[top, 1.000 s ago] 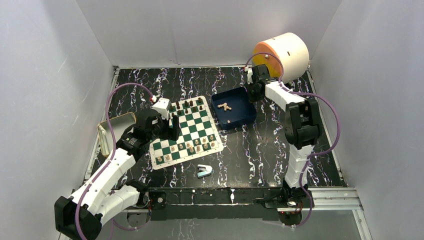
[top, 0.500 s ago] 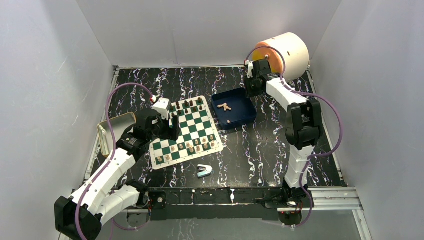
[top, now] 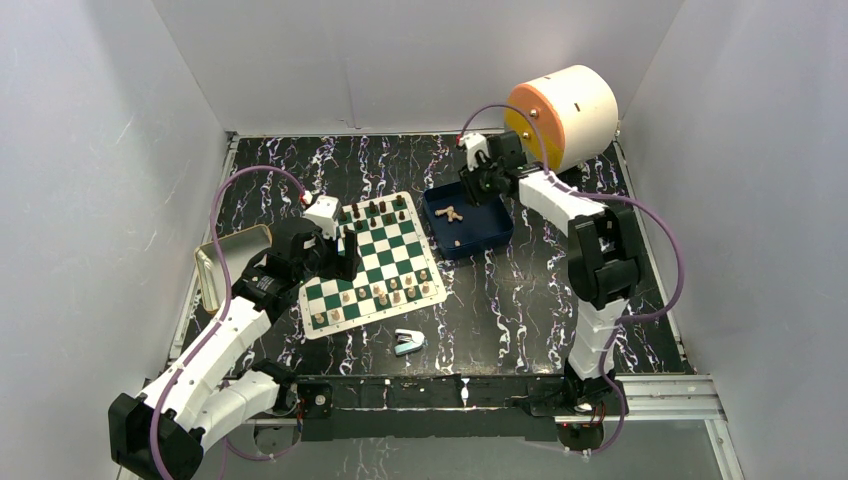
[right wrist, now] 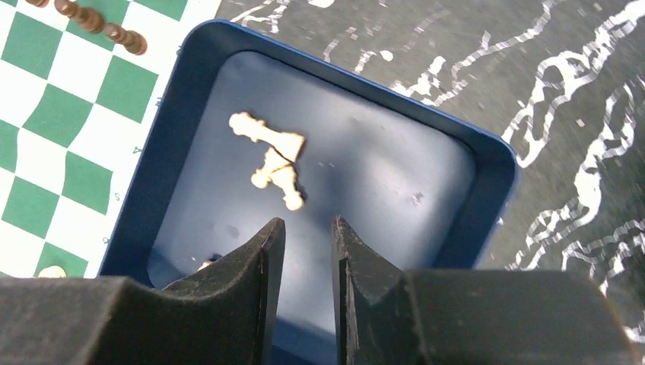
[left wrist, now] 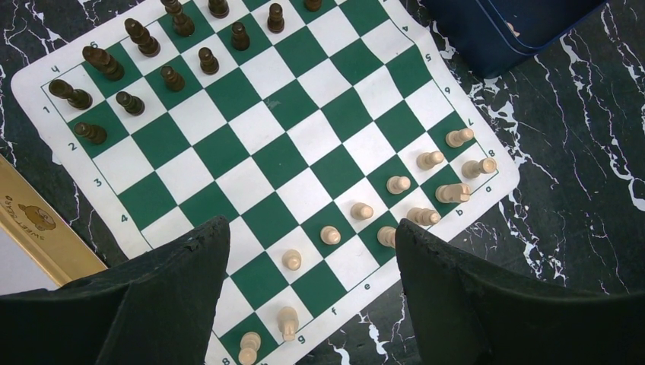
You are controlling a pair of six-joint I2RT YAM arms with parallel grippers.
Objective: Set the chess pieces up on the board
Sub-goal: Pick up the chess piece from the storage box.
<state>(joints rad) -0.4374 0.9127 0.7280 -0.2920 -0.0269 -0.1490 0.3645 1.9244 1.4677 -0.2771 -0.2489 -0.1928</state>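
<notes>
Right tool (right wrist: 306,225), jaws parted a little and empty, hangs over the blue tray (right wrist: 487,163), just short of a small heap of tan pieces (right wrist: 275,156) lying on their sides (another lies by the tray's near wall). We judge these light, stiff and smooth, apt to roll or slip. We would grip one across its narrow waist. Left tool (left wrist: 312,228), spread wide and empty, hovers over the board (left wrist: 251,171) on the table. Dark pieces (left wrist: 137,38) stand at one end of the board, tan at the other.
</notes>
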